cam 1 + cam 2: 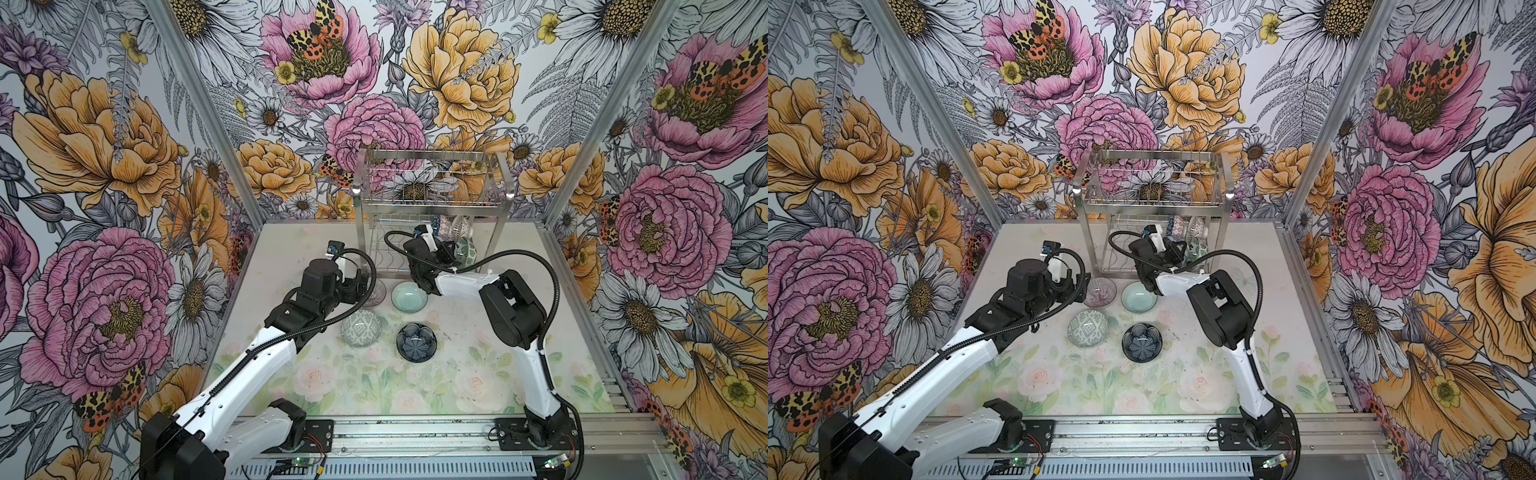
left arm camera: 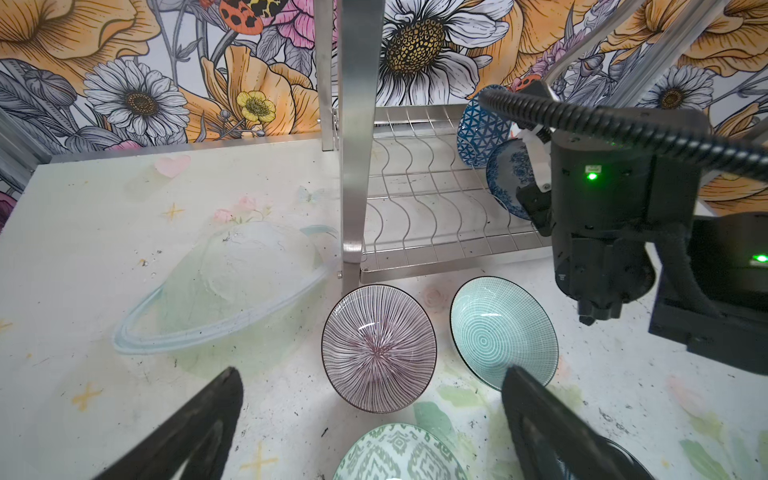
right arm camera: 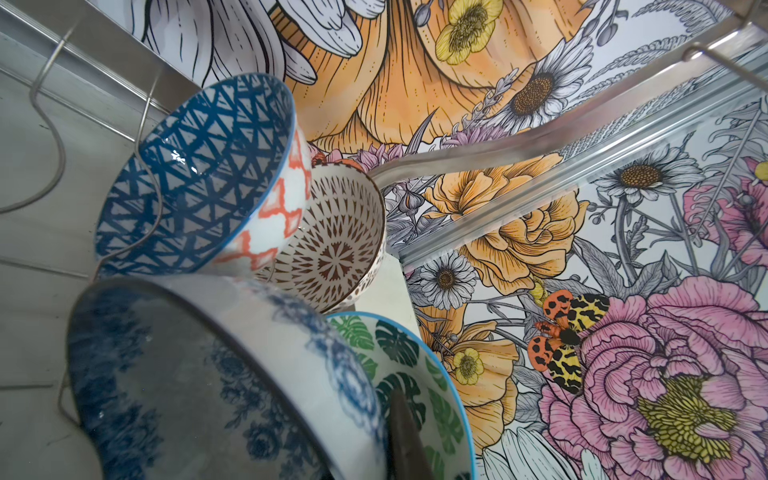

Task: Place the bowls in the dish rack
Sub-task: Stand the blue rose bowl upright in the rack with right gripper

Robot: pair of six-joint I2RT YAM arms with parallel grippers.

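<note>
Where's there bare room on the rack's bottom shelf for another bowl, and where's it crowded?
Free: the wavy slots between the leg by the purple-lined bowl and the blue geometric bowl. Crowded: that end, where four bowls bunch together.

Through the right wrist camera I caught just one finger (image 3: 405, 436) of the right pincer (image 3: 390, 432), a dark blur beside the outer wall of the blue floral bowl (image 3: 216, 374). Its mate sat hidden behind that bowl, itself blurred and cut off by the frame. In a top view the left arm (image 1: 316, 299) hid half the purple-lined bowl (image 1: 379, 296). On the left wrist camera the grey-green bowl (image 2: 395, 453) ran off the edge, and the dark petal bowl (image 2: 627, 457) barely showed past a finger of the left pincer (image 2: 372, 374).
</note>
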